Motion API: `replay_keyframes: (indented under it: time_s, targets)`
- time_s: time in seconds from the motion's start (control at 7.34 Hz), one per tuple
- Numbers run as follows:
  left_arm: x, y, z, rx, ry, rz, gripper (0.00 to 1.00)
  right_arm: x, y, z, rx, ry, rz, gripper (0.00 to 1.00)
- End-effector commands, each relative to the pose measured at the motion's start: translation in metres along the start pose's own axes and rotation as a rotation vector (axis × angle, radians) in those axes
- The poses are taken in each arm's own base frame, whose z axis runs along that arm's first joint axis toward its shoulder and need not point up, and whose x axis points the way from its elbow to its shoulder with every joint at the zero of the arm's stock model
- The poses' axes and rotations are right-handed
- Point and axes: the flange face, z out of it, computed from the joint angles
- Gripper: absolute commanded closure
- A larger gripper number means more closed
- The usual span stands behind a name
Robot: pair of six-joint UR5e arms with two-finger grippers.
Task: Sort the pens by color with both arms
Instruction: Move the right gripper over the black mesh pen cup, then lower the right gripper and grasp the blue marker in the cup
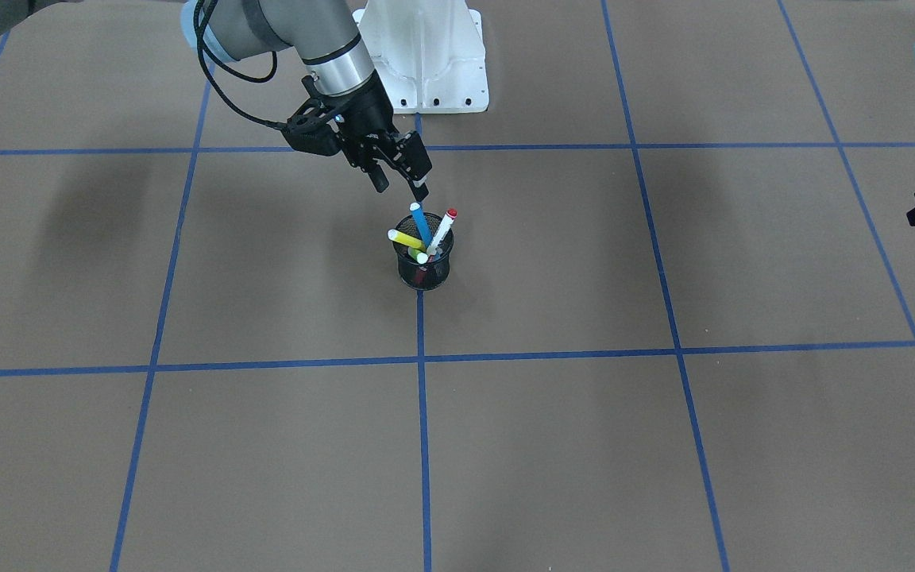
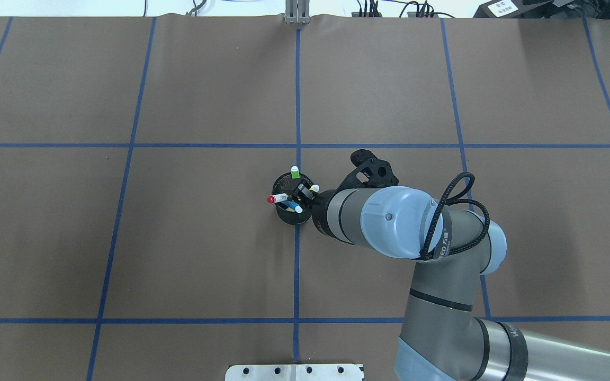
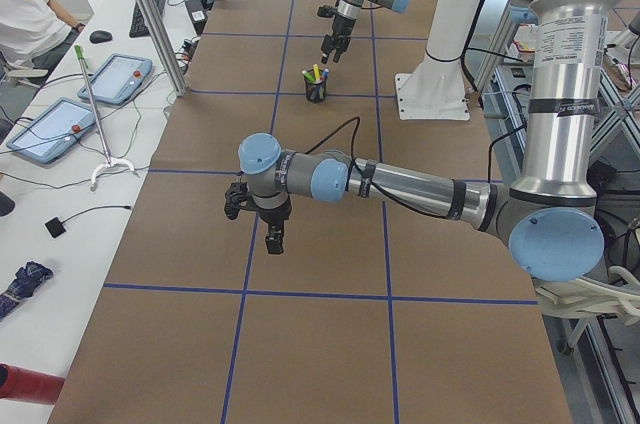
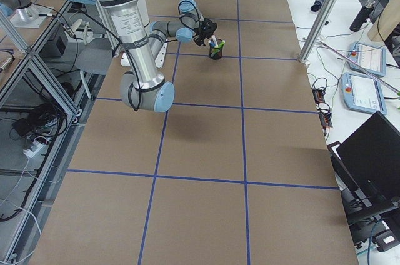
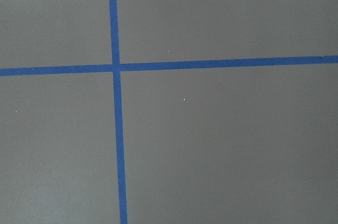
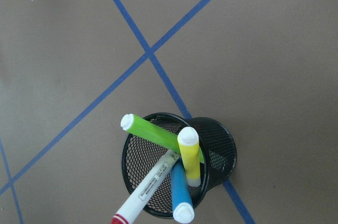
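A black mesh cup (image 1: 424, 268) stands on a blue tape line at the table's middle. It holds the blue pen (image 1: 421, 224), the white pen with red ends (image 1: 442, 230), the yellow pen (image 1: 404, 239) and the light green pen (image 1: 418, 254). The right wrist view looks down on the cup (image 6: 216, 139) and on green (image 6: 153, 132), yellow (image 6: 189, 152), blue (image 6: 181, 192) and white-red (image 6: 145, 189). My right gripper (image 1: 399, 184) is open and empty just above the pens. My left gripper (image 3: 272, 234) hangs over bare table far from the cup; I cannot tell if it is open.
The brown table (image 1: 584, 445) carries a grid of blue tape lines. The white pedestal base (image 1: 422, 56) stands behind the cup. The left wrist view shows only a tape crossing (image 5: 115, 67). Tablets and a person are beside the table in the exterior left view.
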Motion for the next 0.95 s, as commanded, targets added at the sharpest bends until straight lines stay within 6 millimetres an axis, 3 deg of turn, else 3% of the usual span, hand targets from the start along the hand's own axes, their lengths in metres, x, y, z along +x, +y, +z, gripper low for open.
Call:
replay_keyframes:
  time_s: [0.0, 0.68, 0.82]
  targets:
    - [-0.0004, 0.0000, 0.0005, -0.001, 0.000, -0.001, 0.00, -0.0116, 0.0044, 0.0193, 0.006, 0.016, 0.045, 0.21]
    - [-0.0002, -0.0001, 0.0003, 0.000, 0.002, 0.000, 0.00, -0.0094, 0.0037, 0.0255, 0.009, 0.028, 0.048, 0.36]
    - [-0.0002, -0.0001, 0.0003, 0.000, 0.002, 0.000, 0.00, -0.0090, 0.0046, 0.0257, 0.007, 0.029, 0.047, 0.46]
